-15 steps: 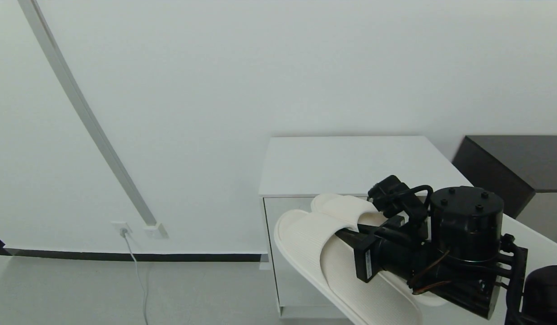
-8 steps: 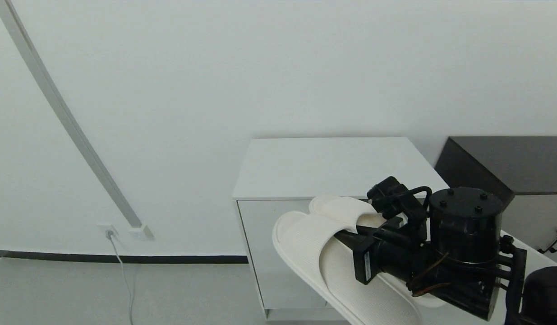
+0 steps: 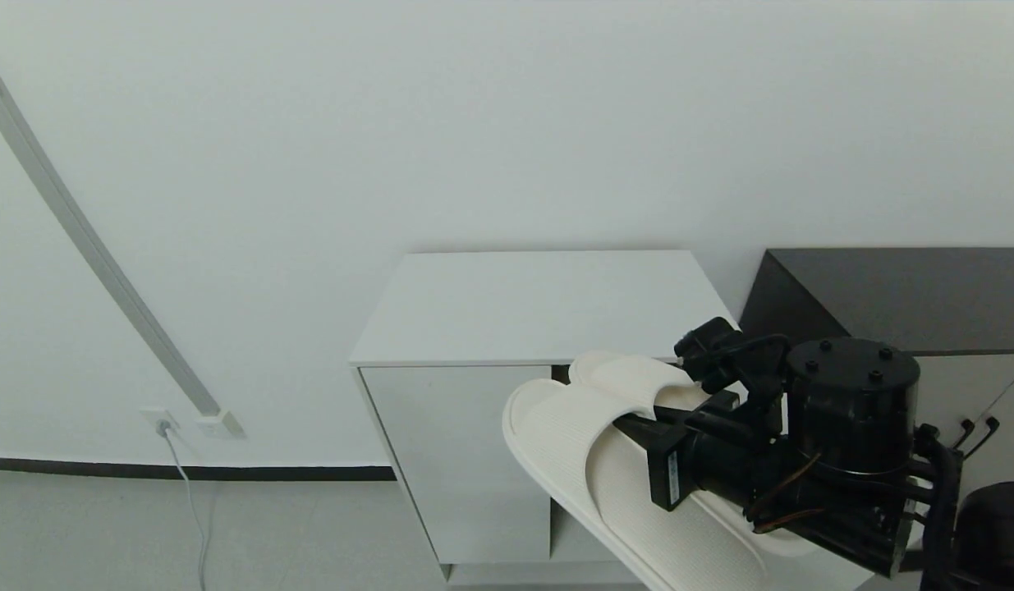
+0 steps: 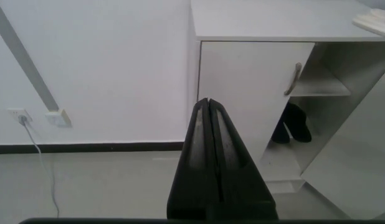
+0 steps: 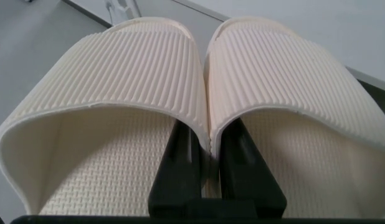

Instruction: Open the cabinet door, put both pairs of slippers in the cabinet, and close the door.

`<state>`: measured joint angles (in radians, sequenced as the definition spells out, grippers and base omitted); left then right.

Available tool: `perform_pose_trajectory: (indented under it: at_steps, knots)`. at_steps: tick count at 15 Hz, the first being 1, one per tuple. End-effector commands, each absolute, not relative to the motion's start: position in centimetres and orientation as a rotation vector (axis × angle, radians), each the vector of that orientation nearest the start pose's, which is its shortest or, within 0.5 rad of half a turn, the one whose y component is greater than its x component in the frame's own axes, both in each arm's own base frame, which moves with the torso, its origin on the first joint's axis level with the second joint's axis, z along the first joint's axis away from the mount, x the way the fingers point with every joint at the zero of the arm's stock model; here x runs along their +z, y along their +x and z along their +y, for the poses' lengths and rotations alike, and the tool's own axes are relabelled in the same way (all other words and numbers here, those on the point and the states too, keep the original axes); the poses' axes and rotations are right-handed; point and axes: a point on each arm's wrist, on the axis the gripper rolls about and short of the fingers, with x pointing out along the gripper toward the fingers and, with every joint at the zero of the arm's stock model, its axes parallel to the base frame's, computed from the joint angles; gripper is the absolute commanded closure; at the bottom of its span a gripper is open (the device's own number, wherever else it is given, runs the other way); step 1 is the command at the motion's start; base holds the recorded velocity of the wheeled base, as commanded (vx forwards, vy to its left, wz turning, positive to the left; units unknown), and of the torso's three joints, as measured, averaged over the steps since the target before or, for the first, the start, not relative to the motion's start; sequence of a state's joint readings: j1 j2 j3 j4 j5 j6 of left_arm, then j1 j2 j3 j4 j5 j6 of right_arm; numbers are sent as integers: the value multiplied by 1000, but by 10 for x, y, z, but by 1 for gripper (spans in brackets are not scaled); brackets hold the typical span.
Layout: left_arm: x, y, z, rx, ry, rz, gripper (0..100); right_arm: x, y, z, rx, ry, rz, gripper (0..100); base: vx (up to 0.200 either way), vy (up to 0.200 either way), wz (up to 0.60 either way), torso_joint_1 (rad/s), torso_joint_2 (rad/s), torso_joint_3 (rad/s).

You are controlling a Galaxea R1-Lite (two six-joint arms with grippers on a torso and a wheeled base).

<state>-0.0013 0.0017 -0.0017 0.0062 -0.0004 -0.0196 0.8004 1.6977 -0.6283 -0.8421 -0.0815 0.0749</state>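
Note:
My right gripper (image 3: 634,428) is shut on a pair of cream ribbed slippers (image 3: 572,460), its fingers (image 5: 183,155) pinching the two inner strap edges together. The slippers (image 5: 149,81) hang in front of the white cabinet (image 3: 531,304). The cabinet's left door (image 4: 242,93) is closed, with its handle (image 4: 294,78) at the edge. The right side stands open, showing a shelf (image 4: 323,84) and a dark pair of footwear (image 4: 293,123) below it. My left gripper (image 4: 209,104) is shut and empty, some way off from the cabinet front.
A dark cabinet (image 3: 901,295) adjoins the white one on the right. The open white door (image 4: 361,155) swings out toward me. A wall socket (image 3: 158,423) with a hanging cable and a slanting grey strip (image 3: 88,246) are on the left wall.
The head view has swung to the right, so the cabinet sits further left in the picture. My right gripper keeps its hold on the slippers.

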Motion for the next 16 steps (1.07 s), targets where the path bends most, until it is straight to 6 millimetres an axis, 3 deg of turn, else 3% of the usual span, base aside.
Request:
perform_pose_trajectory:
  at_steps: [1,16]
  knots:
    - [75,-23,0,-1,-20,6,100,157,202,205,706,-29,239,100,0,-200,0,7,7,7]
    - [75,-23,0,3,-17,5,100,142,201,203,703,-52,244,100,0,0,0,0,0,0]
